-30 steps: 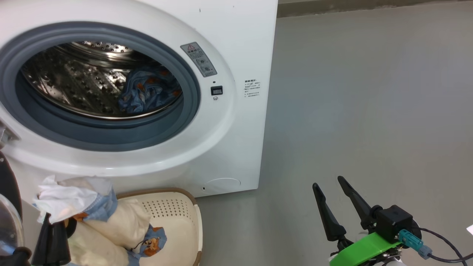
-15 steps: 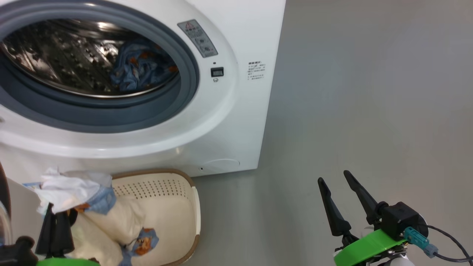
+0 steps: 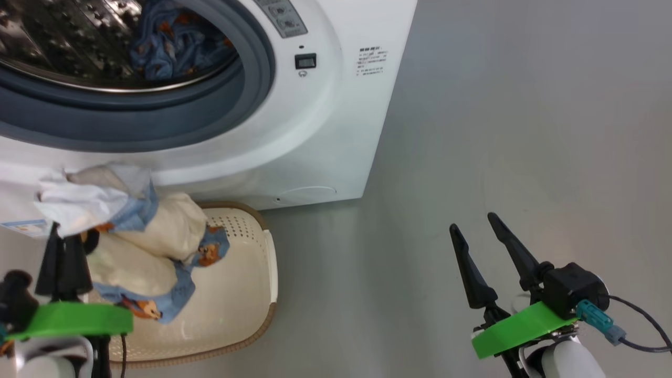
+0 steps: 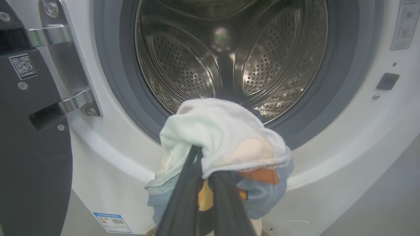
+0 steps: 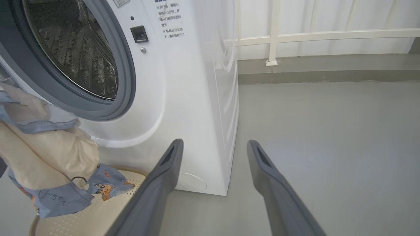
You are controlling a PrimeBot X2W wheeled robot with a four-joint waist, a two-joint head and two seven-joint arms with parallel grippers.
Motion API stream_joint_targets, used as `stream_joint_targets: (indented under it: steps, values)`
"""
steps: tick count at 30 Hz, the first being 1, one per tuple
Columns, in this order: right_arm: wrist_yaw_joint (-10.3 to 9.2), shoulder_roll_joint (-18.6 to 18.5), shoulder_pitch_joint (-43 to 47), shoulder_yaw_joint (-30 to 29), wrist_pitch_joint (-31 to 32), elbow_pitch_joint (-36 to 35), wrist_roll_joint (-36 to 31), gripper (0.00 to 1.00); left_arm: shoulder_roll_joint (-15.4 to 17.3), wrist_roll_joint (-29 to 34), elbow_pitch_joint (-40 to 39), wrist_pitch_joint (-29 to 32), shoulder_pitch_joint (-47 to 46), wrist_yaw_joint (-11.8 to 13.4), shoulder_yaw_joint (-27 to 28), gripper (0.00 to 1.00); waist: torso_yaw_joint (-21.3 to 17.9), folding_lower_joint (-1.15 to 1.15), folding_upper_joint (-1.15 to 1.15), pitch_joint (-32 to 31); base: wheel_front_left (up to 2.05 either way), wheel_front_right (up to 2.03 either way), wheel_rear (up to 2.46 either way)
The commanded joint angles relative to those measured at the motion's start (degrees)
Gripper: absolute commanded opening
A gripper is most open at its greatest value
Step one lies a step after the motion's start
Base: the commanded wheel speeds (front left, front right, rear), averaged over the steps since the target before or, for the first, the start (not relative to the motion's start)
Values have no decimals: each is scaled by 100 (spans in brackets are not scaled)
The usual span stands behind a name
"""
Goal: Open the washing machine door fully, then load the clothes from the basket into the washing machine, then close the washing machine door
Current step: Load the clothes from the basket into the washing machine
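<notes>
Head cam tilted down since 1 s ago: door (image 4: pixel 32 157) swung wide, one garment (image 3: pixel 168 42) in drum (image 3: pixel 58 52) at 11 o'clock, left end effector (image 3: pixel 64 236) clamping clothes (image 3: pixel 110 210) over basket (image 3: pixel 247 247) at 8, right end effector (image 3: pixel 471 221) spread, empty; loading, door-close remain.

The head view looks steeply down, the washing machine (image 3: pixel 336 131) cut off at upper left and the basket (image 3: pixel 236 294) at lower left. The left wrist view faces the drum (image 4: pixel 229 49) close up (nearly straight on); the right wrist view, low over the floor (image 5: pixel 328 131), shares both with the head view.
</notes>
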Motion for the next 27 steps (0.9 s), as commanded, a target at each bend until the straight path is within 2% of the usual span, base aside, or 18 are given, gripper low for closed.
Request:
stream_joint_targets:
  steps: [1,7,20,27]
  values:
    - [8,19,-110,156,-27,-152,-15,100,180,33,-94,-37,-200,-26,136,0,-64,0,0,137,0,0,0]
    - [8,19,-188,176,-27,-162,44,100,488,75,243,-37,-878,-34,-37,0,-188,0,0,310,0,0,0]
    - [8,19,-365,345,-27,-166,268,100,1441,-3,1368,193,-2729,-38,-615,0,-648,0,0,707,0,0,0]
    - [8,19,-456,425,-27,-211,399,100,1735,-78,1957,495,-3692,-39,-961,0,-877,0,0,1081,0,0,0]
